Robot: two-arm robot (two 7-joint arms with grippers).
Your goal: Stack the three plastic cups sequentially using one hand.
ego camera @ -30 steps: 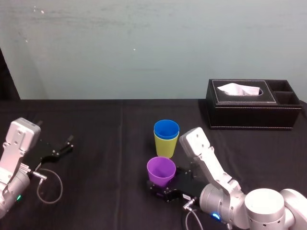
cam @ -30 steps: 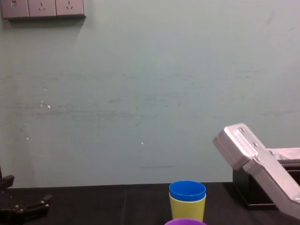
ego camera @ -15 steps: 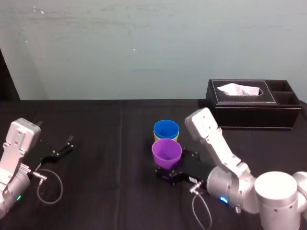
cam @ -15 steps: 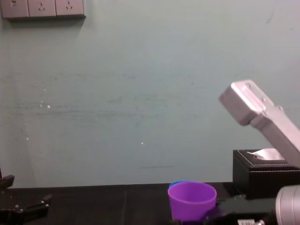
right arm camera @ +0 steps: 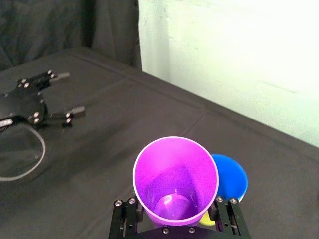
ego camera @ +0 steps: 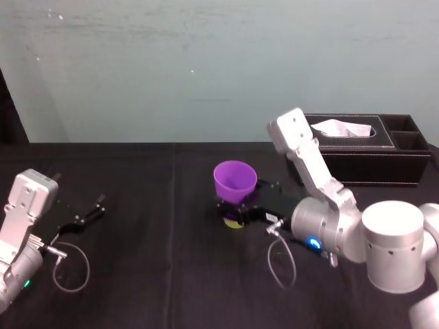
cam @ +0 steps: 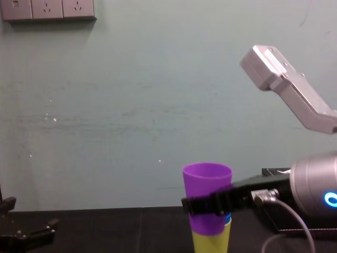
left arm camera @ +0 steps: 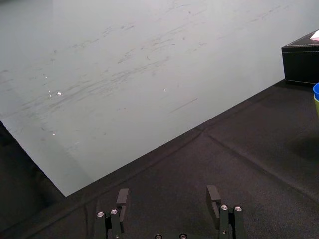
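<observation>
The right gripper (ego camera: 238,208) is clamped on the purple cup (ego camera: 234,182) near the middle of the table (ego camera: 151,260), its two black fingers (right arm camera: 124,219) pressing opposite sides of the cup's lower wall. The cup is upright, mouth up, and held off the table.

Just behind it stands the stack of the other two cups: the blue cup (right arm camera: 230,180) nested in the yellow-green cup (cam: 210,242), which rests on the table. In the right wrist view, part of the blue rim shows beside the purple cup, so the two are not quite in line. In the chest view, the purple cup's base shows below the blue rim (cam: 227,217), in front of the yellow-green cup's wall; it is not entering the blue cup.

The black tissue box (ego camera: 363,154) stands at about 2 o'clock from the stack in the head view, well apart from it, a white tissue poking out of its top.

The left gripper (ego camera: 92,209) lies low over the table at 9 o'clock from the cups, far from them, its fingers (left arm camera: 122,196) spread apart and holding nothing.
</observation>
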